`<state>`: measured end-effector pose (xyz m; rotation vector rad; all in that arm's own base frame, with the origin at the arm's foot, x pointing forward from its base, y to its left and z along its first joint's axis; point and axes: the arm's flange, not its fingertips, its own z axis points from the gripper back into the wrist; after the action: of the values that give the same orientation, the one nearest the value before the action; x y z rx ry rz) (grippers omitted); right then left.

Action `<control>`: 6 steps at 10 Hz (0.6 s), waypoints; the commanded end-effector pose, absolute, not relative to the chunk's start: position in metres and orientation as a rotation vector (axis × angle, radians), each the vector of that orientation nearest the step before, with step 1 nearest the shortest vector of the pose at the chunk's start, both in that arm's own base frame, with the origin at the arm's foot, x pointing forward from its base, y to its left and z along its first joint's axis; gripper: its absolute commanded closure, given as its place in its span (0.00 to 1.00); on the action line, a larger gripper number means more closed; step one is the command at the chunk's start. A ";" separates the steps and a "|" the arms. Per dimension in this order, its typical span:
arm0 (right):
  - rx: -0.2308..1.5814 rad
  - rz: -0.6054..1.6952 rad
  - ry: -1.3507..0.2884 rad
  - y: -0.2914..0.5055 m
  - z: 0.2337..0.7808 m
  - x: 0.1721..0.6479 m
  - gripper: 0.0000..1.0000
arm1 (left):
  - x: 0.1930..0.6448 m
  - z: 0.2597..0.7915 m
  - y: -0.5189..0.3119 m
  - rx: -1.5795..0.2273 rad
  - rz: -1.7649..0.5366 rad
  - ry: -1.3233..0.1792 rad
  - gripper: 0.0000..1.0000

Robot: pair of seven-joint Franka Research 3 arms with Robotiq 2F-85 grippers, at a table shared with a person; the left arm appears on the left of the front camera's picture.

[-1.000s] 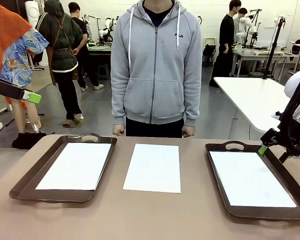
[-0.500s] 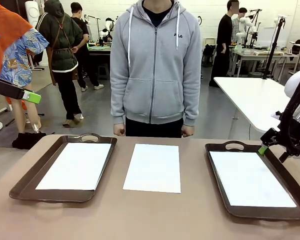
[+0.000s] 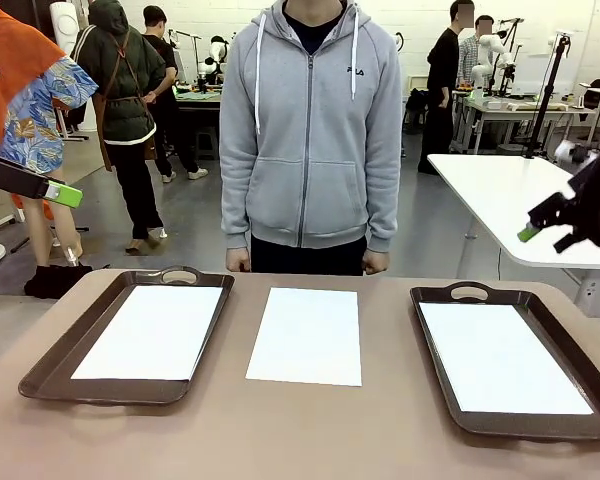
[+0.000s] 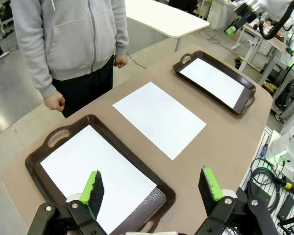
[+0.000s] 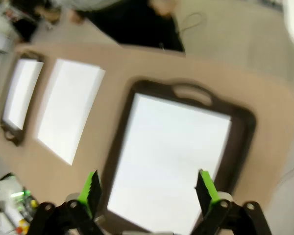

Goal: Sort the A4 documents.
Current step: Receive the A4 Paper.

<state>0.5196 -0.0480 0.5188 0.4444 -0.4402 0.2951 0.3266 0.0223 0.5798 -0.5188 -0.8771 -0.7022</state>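
Three A4 documents lie flat. One sheet (image 3: 305, 335) (image 4: 159, 117) (image 5: 68, 107) rests bare on the brown tabletop at the middle. Another (image 3: 152, 332) (image 4: 95, 174) lies in the left dark brown tray (image 3: 50, 365), and a third (image 3: 500, 357) (image 5: 169, 156) in the right tray (image 3: 430, 340). My left gripper (image 3: 62, 193) (image 4: 152, 188) hangs open, high above the left tray's near end, with nothing between its fingers. High off the table's right edge, my right gripper (image 3: 540, 228) (image 5: 148, 190) is open and empty, looking down on the right tray (image 5: 245, 122).
A person in a grey hoodie (image 3: 310, 130) stands at the far edge with both fists (image 3: 238, 260) down by the table. A white table (image 3: 510, 195) stands behind at the right. Cables (image 4: 272, 171) lie coiled beside the table.
My right gripper has risen from beside the right tray's far corner to well above the table. The left arm, the sheets and the person have stayed put.
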 end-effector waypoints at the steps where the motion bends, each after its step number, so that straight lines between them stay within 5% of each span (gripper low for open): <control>1: 0.618 0.549 -0.552 -0.045 0.542 0.495 0.00 | 0.327 0.580 0.022 -0.524 -0.708 -0.879 0.00; 6: 0.787 1.037 -0.694 -0.029 0.607 0.463 0.00 | 0.327 0.580 0.022 -0.524 -0.708 -0.879 0.00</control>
<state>0.4574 -0.0279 0.6146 0.7508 -0.6846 0.9858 0.3266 0.0222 0.5799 -0.5187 -0.8771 -0.7023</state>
